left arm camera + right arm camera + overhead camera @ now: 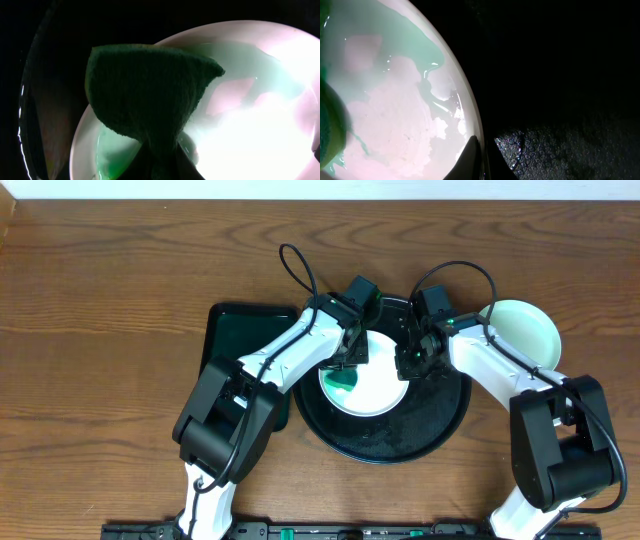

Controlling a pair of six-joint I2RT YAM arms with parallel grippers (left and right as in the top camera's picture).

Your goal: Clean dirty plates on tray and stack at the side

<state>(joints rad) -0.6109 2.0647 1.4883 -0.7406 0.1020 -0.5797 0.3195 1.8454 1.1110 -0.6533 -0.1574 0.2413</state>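
White round shallow plate (378,388) sits centre-left on round glossy black tray (440,432). Left gripper (350,363) is clamped on a dark green scouring pad (150,95) and presses it on the plate's left side. Right gripper (480,150) is pinched on the right rim.

Risk: the thin rim hold may slip under pad pressure, skidding the plate.

Wrist views show a wet green film. Only the overhead view shows the pale mint-green plate (527,330) on the table, far right.
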